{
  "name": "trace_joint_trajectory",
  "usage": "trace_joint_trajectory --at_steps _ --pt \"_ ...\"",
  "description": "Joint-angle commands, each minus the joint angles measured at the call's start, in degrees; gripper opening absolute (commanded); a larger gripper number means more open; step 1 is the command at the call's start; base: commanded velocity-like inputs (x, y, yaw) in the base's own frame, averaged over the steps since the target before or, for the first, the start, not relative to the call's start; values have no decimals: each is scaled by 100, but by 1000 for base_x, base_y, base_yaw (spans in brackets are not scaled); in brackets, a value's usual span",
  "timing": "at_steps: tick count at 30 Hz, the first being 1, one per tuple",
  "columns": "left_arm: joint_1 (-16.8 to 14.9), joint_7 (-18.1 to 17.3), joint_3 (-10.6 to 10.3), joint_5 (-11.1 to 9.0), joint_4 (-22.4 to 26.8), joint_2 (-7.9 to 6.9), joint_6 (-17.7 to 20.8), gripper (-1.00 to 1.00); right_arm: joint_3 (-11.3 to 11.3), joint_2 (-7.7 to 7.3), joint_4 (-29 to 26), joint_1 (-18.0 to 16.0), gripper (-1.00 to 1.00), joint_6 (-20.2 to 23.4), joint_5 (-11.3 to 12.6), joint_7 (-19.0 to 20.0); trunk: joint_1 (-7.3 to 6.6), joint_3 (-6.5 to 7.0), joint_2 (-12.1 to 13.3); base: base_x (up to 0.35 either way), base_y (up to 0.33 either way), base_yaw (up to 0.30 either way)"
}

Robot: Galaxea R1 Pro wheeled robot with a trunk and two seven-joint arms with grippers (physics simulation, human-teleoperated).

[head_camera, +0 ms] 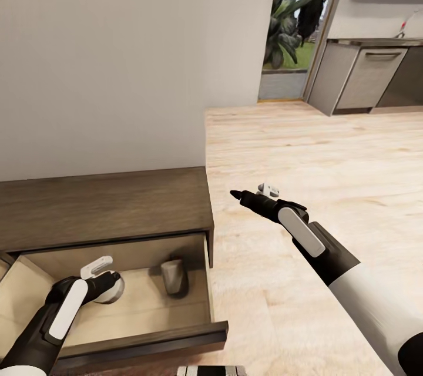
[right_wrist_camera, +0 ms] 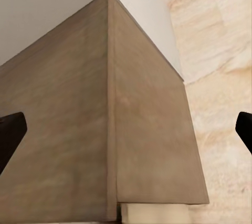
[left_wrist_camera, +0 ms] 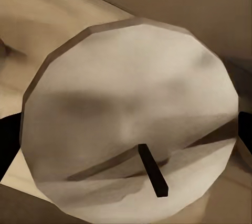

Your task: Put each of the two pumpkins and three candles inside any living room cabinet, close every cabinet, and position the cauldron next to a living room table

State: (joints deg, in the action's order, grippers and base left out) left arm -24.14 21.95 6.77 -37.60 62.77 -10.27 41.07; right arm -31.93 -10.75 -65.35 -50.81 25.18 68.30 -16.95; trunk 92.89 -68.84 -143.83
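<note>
Candle (left_wrist_camera: 128, 124) pinched in left gripper (head_camera: 106, 282) jaws over open cabinet (head_camera: 106, 205) drawer, lower left; release judged next. Right gripper (head_camera: 252, 192) jaws spread, idle.

Dark-brown wood-grain cabinet (head_camera: 106, 205) at lower left of the head view, its open drawer (head_camera: 147, 299) lined pale tan inside. Candle (left_wrist_camera: 131, 119) in the left wrist view is off-white to beige with grey mottling and a black wick (left_wrist_camera: 153, 170); a second candle (head_camera: 174, 276) in the drawer reads grey-beige. Floor (head_camera: 329, 153) is light blond wood with streaky grain. Wall (head_camera: 117, 53) plain light grey. Arms white with black sections; left gripper (head_camera: 100, 273) and right gripper (head_camera: 258, 191) black and white. Kitchen cupboards (head_camera: 367, 76) at upper right grey; plants (head_camera: 288, 17) dark green.
</note>
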Motion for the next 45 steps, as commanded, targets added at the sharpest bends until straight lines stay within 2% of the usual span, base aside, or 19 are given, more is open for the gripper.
trace_joint_trajectory --at_steps 1,18,23,29,35,36,45 --pt "-3 56 -1 -56 8 -1 13 -100 -15 -6 -10 -7 100 -5 56 -54 1 -28 -4 0 0 0" --pt "-3 57 -9 -55 7 -1 4 -100 -24 -6 -5 -5 100 -5 55 -54 45 -404 -27 0 0 0" --pt "-3 56 -6 -55 7 -1 5 -100 -24 -6 -4 -3 100 -5 60 -54 45 -404 -27 0 0 0" --pt "-3 56 -8 -55 7 -2 4 -100 -24 -6 -4 -3 100 -5 61 -54 60 -537 -35 0 0 0" --pt "-3 55 -8 -55 7 -1 5 -100 -24 -6 -4 -5 100 -5 61 -54 60 -537 -35 0 0 0" --pt "-3 55 -7 -55 7 -1 4 100 -24 -6 -4 -6 100 -5 61 -54 60 -537 -35 0 0 0" --pt "-3 55 -9 -56 21 -5 6 100 -24 -6 -4 -3 100 -5 61 -54 60 -537 -35 0 0 0"
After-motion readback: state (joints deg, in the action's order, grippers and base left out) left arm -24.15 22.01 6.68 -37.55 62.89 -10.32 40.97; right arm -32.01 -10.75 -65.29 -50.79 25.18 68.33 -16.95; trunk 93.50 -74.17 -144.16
